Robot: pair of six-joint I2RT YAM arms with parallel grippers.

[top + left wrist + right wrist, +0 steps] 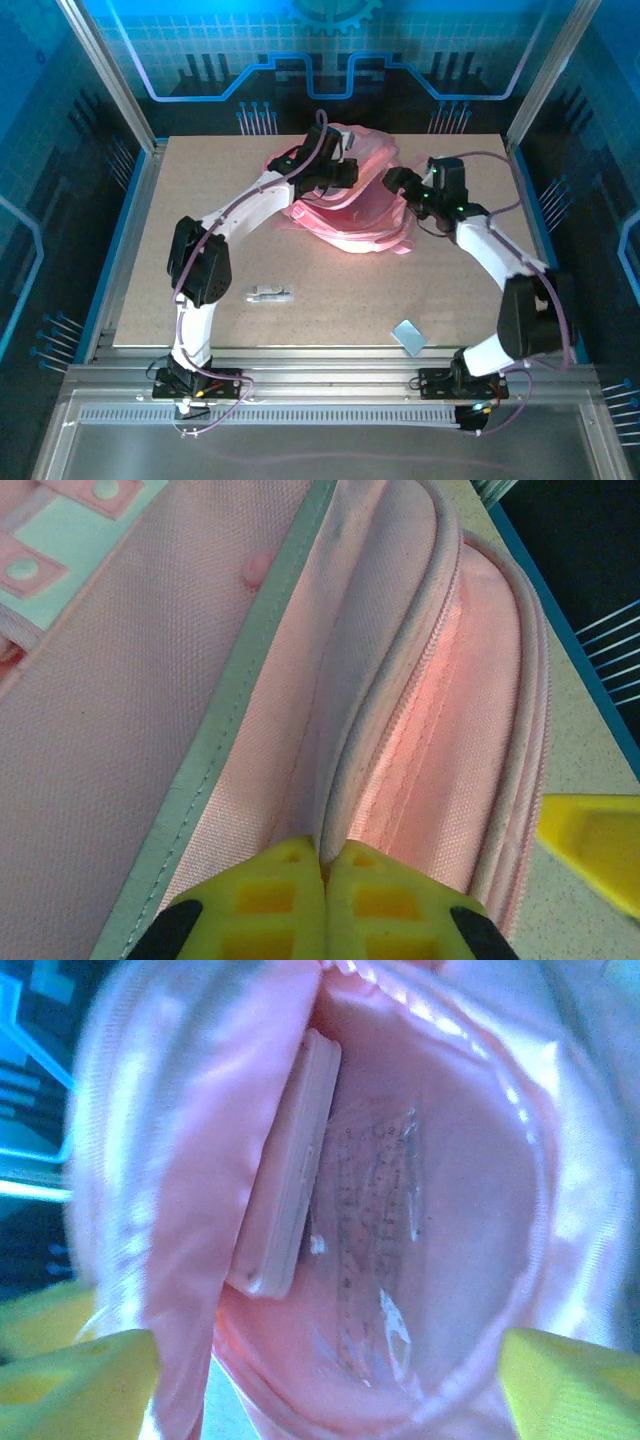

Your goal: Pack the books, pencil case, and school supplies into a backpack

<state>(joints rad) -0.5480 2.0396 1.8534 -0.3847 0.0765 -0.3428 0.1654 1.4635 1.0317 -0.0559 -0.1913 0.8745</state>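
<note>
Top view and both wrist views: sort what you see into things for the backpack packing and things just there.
For the job: pink backpack; pink pencil case, inside it; clear packet, inside it; white-silver pen-like stick and pale blue flat rectangle, on the table board; left claw, shut on a backpack fold; right claw, open at its mouth.
Just there: table board; metal frame rails; blue backdrop.

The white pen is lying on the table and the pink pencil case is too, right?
Only the pen lies on the table. The pencil case sits inside the backpack, as the right wrist view shows.
</note>
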